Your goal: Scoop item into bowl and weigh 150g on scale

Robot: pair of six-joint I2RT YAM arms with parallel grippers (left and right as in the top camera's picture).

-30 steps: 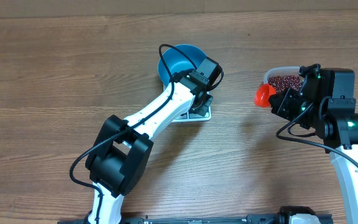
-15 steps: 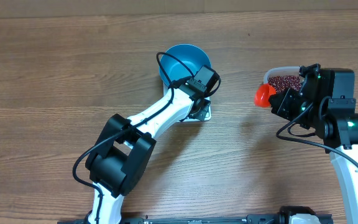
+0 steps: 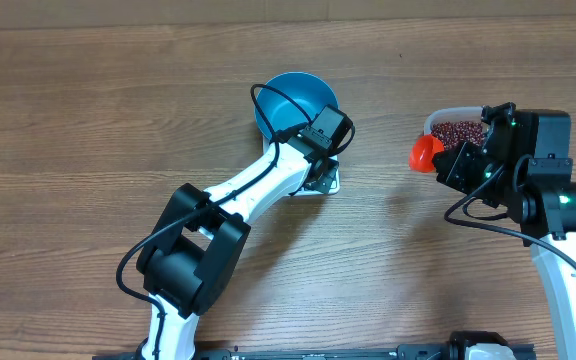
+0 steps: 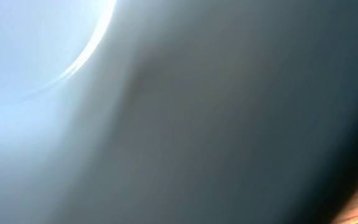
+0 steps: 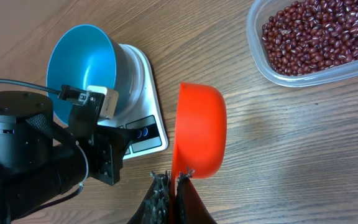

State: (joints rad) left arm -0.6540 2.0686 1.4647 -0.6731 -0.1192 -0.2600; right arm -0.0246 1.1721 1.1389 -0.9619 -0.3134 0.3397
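Note:
The blue bowl (image 3: pixel 293 98) stands on the white scale (image 5: pixel 146 134), most of which lies under my left arm in the overhead view. My left gripper (image 5: pixel 99 104) is shut, its tips down at the scale's front button panel. The left wrist view shows only the blurred bowl wall (image 4: pixel 166 112) up close. No beans show inside the bowl. My right gripper (image 5: pixel 174 177) is shut on the handle of an orange-red scoop (image 5: pixel 197 130), held on edge above the table between the scale and the clear tub. The red-brown beans (image 5: pixel 312 34) fill that tub (image 3: pixel 456 128), just behind the right gripper (image 3: pixel 453 160).
The clear tub's rim (image 5: pixel 257 59) is at the right wrist view's upper right. The scale's display and blue buttons (image 5: pixel 143 132) face the front. Bare wood table (image 3: pixel 88 120) stretches to the left and front.
The left gripper has come slightly down and the bowl has stayed in much the same place on the scale. The right arm and the scoop have stayed still.

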